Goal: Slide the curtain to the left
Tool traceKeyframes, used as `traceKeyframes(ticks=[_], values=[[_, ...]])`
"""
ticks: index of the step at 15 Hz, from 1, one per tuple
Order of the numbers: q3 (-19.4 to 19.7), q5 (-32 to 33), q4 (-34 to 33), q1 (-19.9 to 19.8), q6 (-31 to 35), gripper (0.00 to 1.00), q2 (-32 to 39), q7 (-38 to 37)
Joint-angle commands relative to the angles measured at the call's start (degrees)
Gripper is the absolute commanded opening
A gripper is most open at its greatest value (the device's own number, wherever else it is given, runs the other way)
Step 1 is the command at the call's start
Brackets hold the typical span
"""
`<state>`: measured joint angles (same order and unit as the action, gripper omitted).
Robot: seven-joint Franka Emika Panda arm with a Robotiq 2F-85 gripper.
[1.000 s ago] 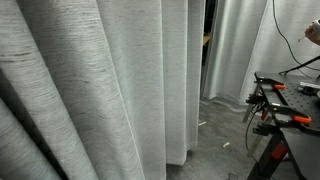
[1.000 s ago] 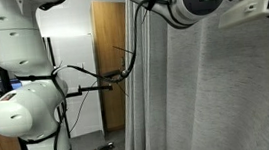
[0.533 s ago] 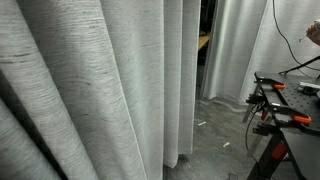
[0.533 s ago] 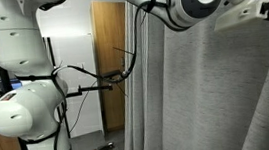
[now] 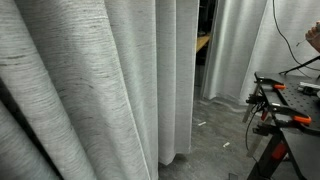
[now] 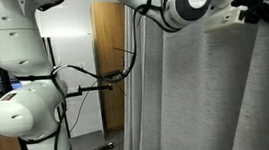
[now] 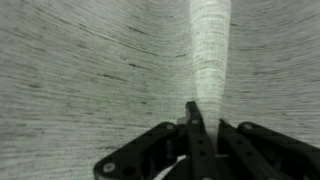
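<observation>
My claw [image 7: 192,115] is pinched fully shut. In the wrist view a narrow ridge of the curtain [image 7: 90,70] rises straight from between the tips, so I judge that I have a fold of it clamped. In an exterior view the claw [image 6: 261,11] sits high up against the cloth, at the upper right of that picture. The curtain hangs in deep vertical folds and reaches down to the floor [image 5: 220,140], filling most of both exterior views. It looks soft and limp, a woven cloth with fine streaks that gives the pads something to bite. A single pinch weighs little, but the whole sheet is big and I expect it to drag. It will probably bunch and stretch before its top starts to run, so a thin fold could pull out of my grip. A doubled fold held high seems the safest hold. The rail itself is out of sight. A workbench [image 5: 285,100] stands well apart to the side.
</observation>
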<state>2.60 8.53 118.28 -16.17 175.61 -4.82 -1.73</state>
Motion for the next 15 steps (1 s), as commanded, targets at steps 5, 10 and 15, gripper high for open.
traceKeyframes(ticks=[5,10,15], values=[[-8.0,-0.3,8.9,5.2,2.6,0.0,-6.4,-2.4],[-13.1,-0.8,14.9,9.6,6.4,0.0,-10.0,-2.2],[-16.6,-1.3,18.9,14.5,9.4,0.0,-12.4,-2.7]])
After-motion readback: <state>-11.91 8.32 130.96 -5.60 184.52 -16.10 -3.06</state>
